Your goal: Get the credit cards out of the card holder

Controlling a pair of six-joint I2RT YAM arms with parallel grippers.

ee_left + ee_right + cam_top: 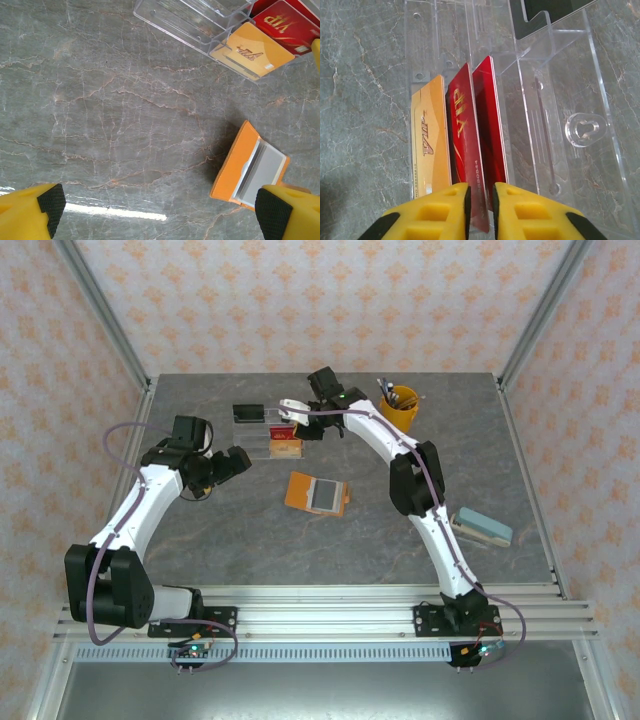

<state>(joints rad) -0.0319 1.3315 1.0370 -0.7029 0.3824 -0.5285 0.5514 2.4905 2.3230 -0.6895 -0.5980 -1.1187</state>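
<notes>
The orange card holder (318, 493) lies open on the table, grey panel up, and it also shows low on the right in the left wrist view (250, 170). Three credit cards stand in the clear tray (560, 100): a gold one (430, 145), a red VIP one (462, 135) and another red one (490, 125). My right gripper (480, 200) hangs over the tray (265, 430). Its jaws are narrowly apart around the red VIP card's near edge, with a gap on the right side. My left gripper (161, 207) is wide open over bare table, left of the card holder.
A yellow cup of pens (402, 407) stands at the back right. A grey-blue stapler-like object (482, 527) lies by the right arm. A black card (550, 10) sits in the tray's far compartment. Metal frame posts border the table.
</notes>
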